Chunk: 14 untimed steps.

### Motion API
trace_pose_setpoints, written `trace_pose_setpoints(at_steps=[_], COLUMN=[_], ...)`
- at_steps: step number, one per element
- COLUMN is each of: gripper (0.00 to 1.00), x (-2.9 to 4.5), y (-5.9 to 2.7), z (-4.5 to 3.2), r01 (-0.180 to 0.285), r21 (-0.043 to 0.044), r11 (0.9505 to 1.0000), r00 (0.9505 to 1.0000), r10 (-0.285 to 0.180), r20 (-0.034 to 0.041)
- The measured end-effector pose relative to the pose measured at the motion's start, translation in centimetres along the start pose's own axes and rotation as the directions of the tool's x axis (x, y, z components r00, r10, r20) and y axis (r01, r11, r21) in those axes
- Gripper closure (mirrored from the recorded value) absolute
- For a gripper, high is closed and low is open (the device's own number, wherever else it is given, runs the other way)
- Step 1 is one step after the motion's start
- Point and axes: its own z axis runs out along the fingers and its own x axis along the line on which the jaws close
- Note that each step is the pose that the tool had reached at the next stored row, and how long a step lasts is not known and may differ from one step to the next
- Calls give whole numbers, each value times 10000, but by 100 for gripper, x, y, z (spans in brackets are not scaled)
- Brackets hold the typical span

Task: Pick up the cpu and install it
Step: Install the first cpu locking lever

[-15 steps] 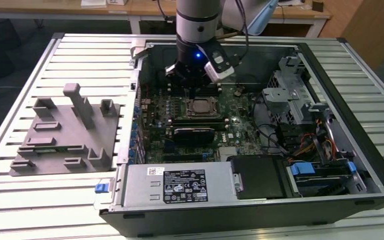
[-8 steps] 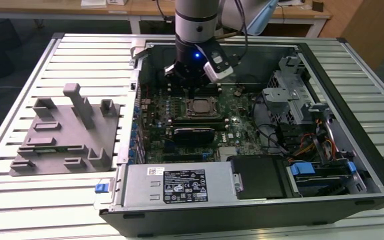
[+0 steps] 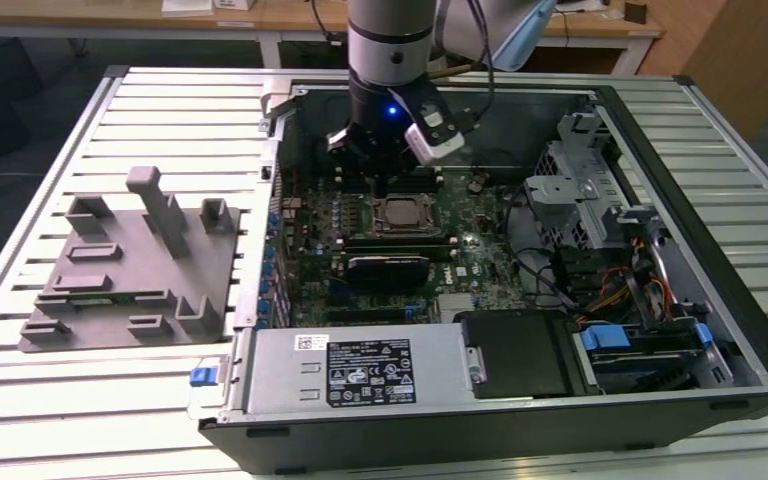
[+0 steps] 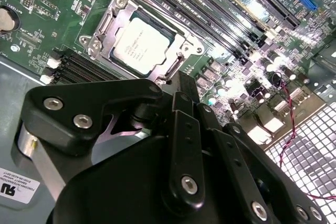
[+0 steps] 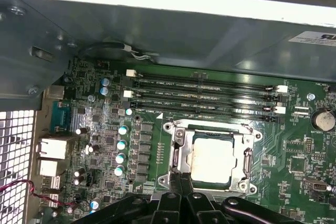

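Cpu (image 4: 140, 44) top: pale silver, faint dark print. Socket frame (image 4: 118, 1): bright metal rim. Motherboard (image 5: 105, 145): green, with black memory slots (image 5: 205, 94) and silver-capped capacitors. Gripper (image 4: 181, 95): matte black, silver screws. Fixture (image 3: 131, 265), left of the exterior view: plain grey. Table (image 3: 37, 400): ribbed silver.

A robotics lab: opened computer case (image 3: 518, 250) on slatted metal workbench (image 3: 37, 400), desks (image 3: 291, 20) behind.

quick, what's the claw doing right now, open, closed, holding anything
Claw: above the cpu seated in the socket; closed, holding nothing.
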Motion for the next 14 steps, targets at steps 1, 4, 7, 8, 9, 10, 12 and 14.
trace_pose_setpoints(at_steps=[1,4,7,8,9,10,12,14], gripper=[89,89,89,89,89,89,89,89], x=[2,10,17,19,22,24,30,35], y=[0,1,1,2,2,2,2,3], z=[0,0,0,0,0,0,0,0], r01=[0,0,0,0,0,0,-1,-1], r21=[0,0,0,0,0,0,0,0], r11=[10000,10000,10000,10000,10000,10000,10000,10000], r00=[10000,10000,10000,10000,10000,10000,10000,10000], r10=[0,0,0,0,0,0,1,1], r20=[0,0,0,0,0,0,0,0])
